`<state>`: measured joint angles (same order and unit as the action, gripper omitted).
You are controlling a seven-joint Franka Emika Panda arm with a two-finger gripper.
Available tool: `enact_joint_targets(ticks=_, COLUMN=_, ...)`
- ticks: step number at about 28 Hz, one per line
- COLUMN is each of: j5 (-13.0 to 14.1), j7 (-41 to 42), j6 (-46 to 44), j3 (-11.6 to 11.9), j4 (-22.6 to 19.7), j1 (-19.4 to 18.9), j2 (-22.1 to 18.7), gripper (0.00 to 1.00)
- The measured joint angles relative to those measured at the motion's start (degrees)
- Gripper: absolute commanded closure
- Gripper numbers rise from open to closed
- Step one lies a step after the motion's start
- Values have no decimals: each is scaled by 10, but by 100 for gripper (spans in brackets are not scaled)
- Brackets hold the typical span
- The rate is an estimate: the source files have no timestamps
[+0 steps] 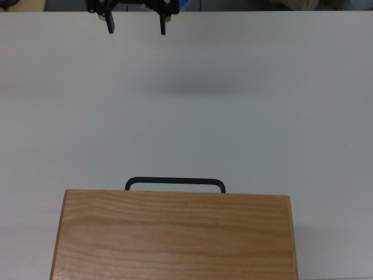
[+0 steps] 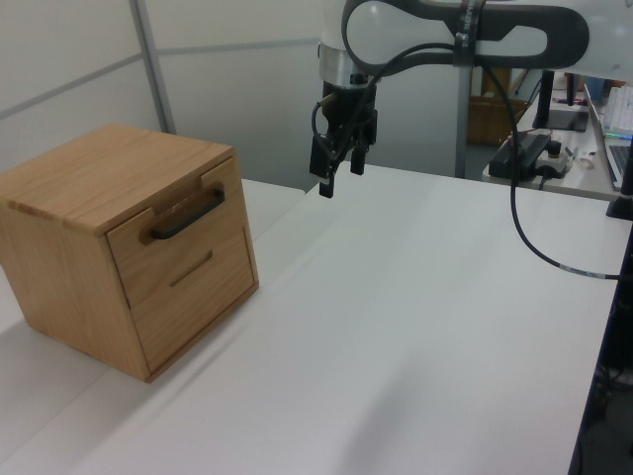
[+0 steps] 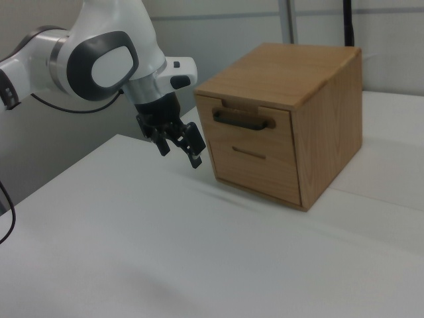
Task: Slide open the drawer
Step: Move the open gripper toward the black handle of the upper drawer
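A light wooden cabinet point(image 2: 94, 168) stands on the white table point(image 2: 415, 327). Its upper drawer point(image 2: 203, 236) sits flush in the front, with a thin black U-shaped handle point(image 2: 186, 216). In the top view only the handle point(image 1: 175, 182) pokes out from under the cabinet top point(image 1: 175, 233). The right view shows the drawer point(image 3: 281, 134) and its handle point(image 3: 242, 119) too. My gripper point(image 1: 137, 28) hangs open and empty above the table, well away from the handle, across from the drawer front. It also shows in the left view point(image 2: 339, 174) and the right view point(image 3: 180, 152).
Below the drawer is a second front panel point(image 2: 203, 282) with a short groove. Behind the table in the left view stands a desk point(image 2: 554, 163) with cables and small equipment. A black cable point(image 2: 529, 233) loops down from the arm.
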<state>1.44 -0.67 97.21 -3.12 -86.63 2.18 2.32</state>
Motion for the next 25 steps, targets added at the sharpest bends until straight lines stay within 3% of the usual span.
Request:
enact_joint_targets(ticks=18, j5=0, j7=-1, j6=3, j3=-7, j4=-3, j1=-3, j2=6, gripper=0)
enact_joint_targets(ticks=25, j5=0, j7=-78, j6=73, j3=-7, j4=-4, j1=-9, j2=25, gripper=0)
